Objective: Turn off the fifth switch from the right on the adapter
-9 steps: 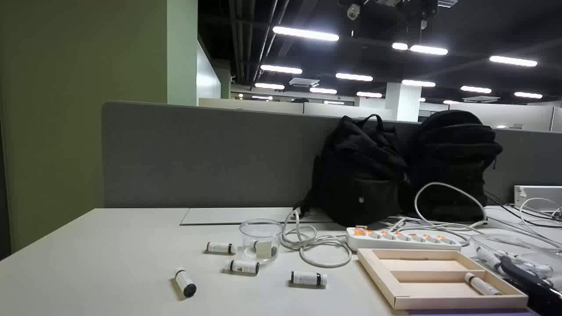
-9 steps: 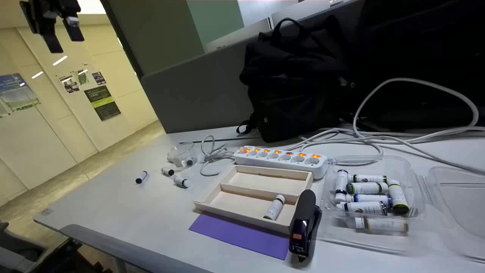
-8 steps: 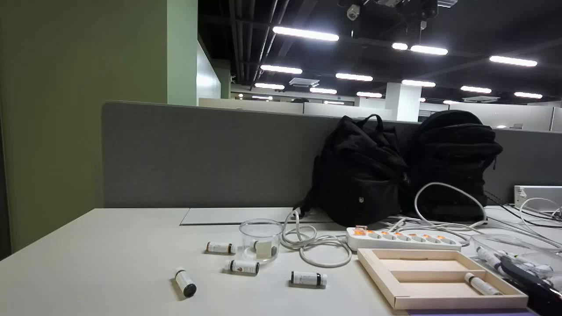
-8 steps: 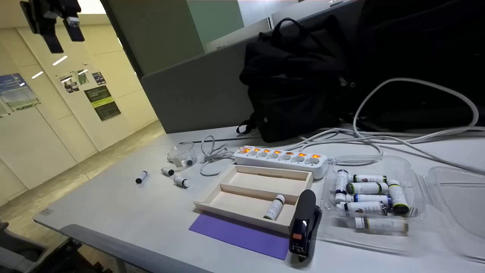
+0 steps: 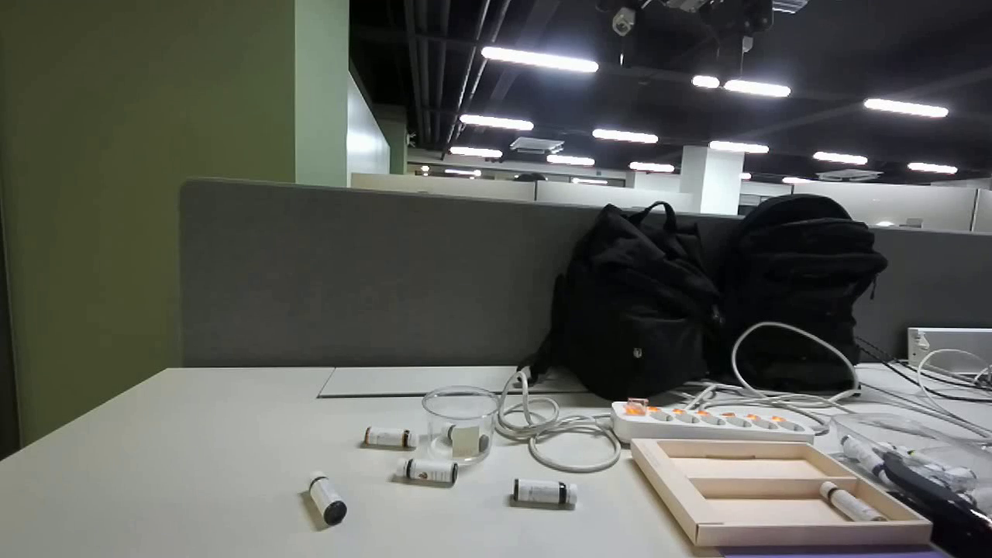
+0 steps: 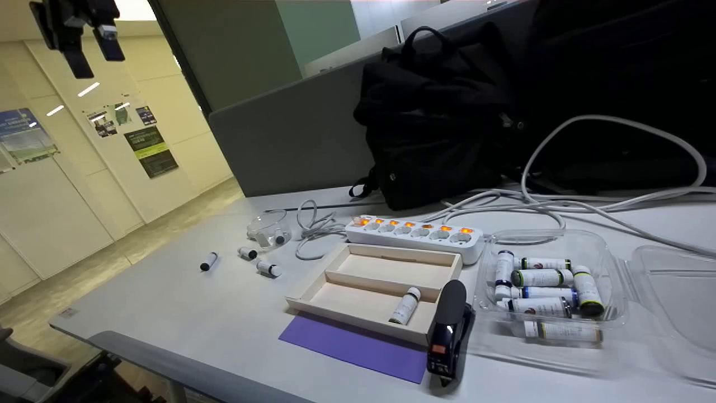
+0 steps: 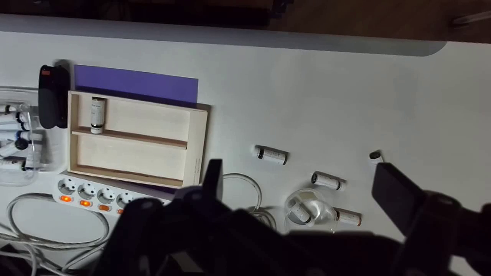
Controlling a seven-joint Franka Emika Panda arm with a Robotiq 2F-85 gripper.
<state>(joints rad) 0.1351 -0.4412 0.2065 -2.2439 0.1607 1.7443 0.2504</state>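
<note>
Adapter (image 5: pixel 711 428) in an exterior view: you have one, white, lying on the table (image 5: pixel 232 442) just behind the wooden tray (image 5: pixel 810 535)
Backpacks (image 5: pixel 635 310): two, black, standing behind the adapter
Tray: one, with two compartments and one vial (image 5: pixel 851 502) lying in the compartment farther from the adapter
Clear cup (image 5: pixel 465 415): one, upright, one vial seen through its wall
Loose vials (image 5: pixel 545 492): four, lying on the table, three of them nearer the cup than the tray

Gripper (image 6: pixel 99 62) in an exterior view: your one, high at the upper left, well apart from the adapter
Switches (image 6: pixel 409 224): seven, with six sockets (image 6: pixel 440 235); six look lit orange to you, the fifth from the right among them, and the third from the right looks darker
Clear box (image 6: pixel 587 249): one, just beside the adapter's right end; you can count at least six vials in it
Stapler (image 6: pixel 450 330): one, black, just beside the tray
Purple sheet (image 6: pixel 358 347): one, along the tray's near edge

Fingers (image 7: pixel 397 197) in the wrist view: your two, spread wide apart
Adapter at lower left: four sockets and four switches you can count, the gripper covering the other end
Vials: four loose, one within the cup, one in the tray
</note>
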